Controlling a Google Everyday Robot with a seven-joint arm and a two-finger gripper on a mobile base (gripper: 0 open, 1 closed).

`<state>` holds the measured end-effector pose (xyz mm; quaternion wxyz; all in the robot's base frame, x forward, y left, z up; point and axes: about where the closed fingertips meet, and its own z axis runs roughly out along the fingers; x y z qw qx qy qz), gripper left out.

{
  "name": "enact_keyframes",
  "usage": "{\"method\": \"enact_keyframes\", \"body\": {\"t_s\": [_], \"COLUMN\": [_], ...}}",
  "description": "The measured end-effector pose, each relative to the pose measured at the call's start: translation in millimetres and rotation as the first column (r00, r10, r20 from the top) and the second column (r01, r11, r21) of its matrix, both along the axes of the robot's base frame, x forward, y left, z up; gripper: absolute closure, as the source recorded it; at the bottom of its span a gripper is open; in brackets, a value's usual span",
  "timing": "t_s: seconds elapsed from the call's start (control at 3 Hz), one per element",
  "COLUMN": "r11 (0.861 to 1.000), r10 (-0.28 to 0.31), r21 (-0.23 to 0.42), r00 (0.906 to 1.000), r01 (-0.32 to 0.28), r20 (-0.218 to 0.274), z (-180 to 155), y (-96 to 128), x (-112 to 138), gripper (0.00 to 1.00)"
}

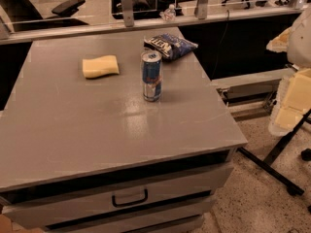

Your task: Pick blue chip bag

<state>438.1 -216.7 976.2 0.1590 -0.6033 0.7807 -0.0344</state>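
The gripper (290, 111) is open; it is seen at the right edge, off the table (97, 130) and well apart from everything on it. The bag (171, 44) is found flat at the far right corner, just behind the can (152, 75), with the sponge (100, 66) well to the left. The reach is probably best made from the right side or above, so that the can is not knocked, and the crinkled bag should be pinched across its raised middle.
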Motion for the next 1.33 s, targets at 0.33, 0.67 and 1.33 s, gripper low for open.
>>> {"method": "enact_keyframes", "body": {"t_s": [0.33, 0.67, 1.33], "r11": [1.000, 1.000, 0.974], "r10": [0.000, 0.019, 0.052], "r21": [0.000, 0.005, 0.202], "r00": [1.0000, 0.9994, 0.9670], "r01": [0.000, -0.019, -0.105], "r20": [0.000, 0.028, 0.249], "z": [0.0, 0.9, 12.7], "y": [0.0, 7.3, 44.4], "x": [0.0, 5.6, 91.1], "gripper": [0.00, 0.00, 0.00]}}
